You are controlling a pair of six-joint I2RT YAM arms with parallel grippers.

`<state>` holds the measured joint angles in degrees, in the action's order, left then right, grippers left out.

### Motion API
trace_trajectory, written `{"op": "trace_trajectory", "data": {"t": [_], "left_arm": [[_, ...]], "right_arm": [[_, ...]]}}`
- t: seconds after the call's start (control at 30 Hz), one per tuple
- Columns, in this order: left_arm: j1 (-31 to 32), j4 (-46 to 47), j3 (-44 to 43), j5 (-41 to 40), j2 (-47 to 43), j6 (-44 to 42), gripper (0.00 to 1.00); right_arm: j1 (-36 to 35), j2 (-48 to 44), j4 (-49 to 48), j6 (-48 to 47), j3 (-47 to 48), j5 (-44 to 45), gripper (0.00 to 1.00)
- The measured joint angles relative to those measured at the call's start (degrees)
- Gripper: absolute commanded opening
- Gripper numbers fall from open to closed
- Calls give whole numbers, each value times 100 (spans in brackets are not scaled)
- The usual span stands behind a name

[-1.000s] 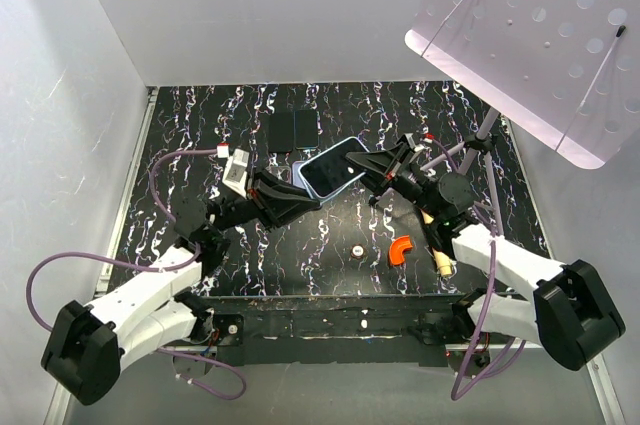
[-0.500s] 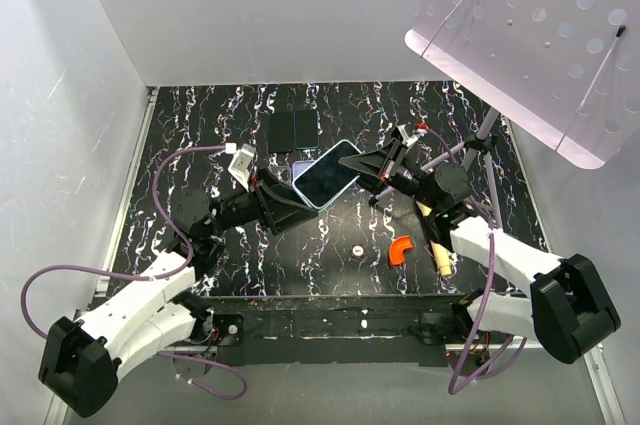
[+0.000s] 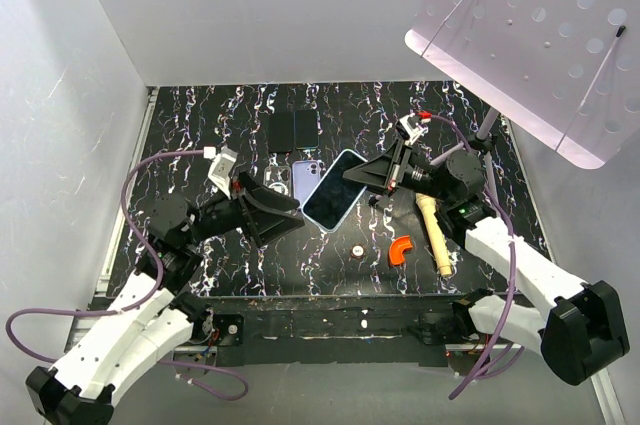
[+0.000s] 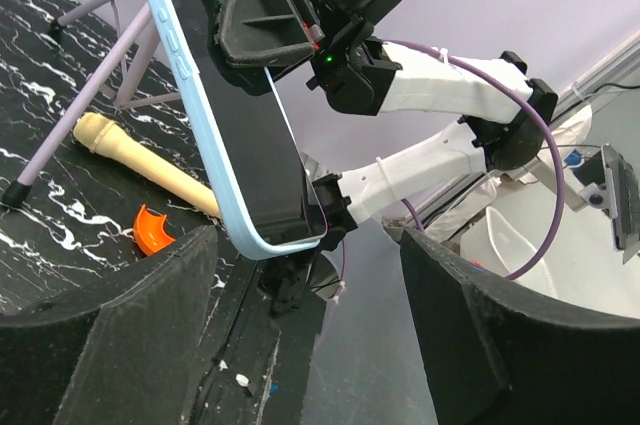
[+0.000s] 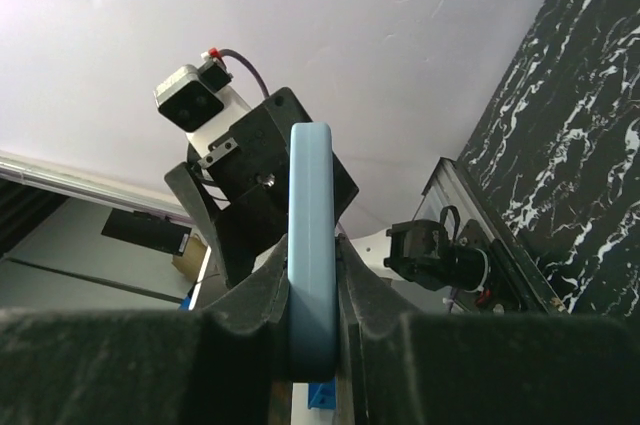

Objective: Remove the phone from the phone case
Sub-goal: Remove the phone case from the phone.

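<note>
The phone (image 3: 334,193), with a dark screen and a light blue rim, hangs tilted above the table's middle. My right gripper (image 3: 375,173) is shut on its upper right end. The right wrist view shows the phone's edge (image 5: 311,205) pinched between both fingers of that gripper (image 5: 312,315). A pale lilac phone case (image 3: 304,183) with a camera cut-out lies on the table just left of the phone. My left gripper (image 3: 285,213) stands open and empty, a little left of the phone's lower end. In the left wrist view the phone (image 4: 250,145) is beyond that open gripper (image 4: 310,345), untouched.
Two dark flat slabs (image 3: 293,131) lie at the back of the black marbled table (image 3: 200,125). An orange curved piece (image 3: 400,249), a tan wooden handle (image 3: 432,235) and a small white ring (image 3: 356,250) sit front right. A perforated panel (image 3: 540,35) on a stand overhangs the right.
My left gripper has opened and drawn back to the left, away from the phone. The lilac case now shows on the table. The right gripper keeps hold of the phone.
</note>
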<state>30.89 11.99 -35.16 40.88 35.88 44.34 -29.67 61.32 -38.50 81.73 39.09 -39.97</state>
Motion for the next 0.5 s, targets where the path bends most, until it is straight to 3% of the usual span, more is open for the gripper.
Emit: {"op": "trace_trajectory", "data": {"t": [0.27,0.5], "left_arm": [[-4,190,-46,310,826,481,63],[-4,680,-46,809,1180,872,29]], "right_arm": [[81,-203,450,-254,4,-101,1],[81,-319,564,-380,7,-103,1]]}}
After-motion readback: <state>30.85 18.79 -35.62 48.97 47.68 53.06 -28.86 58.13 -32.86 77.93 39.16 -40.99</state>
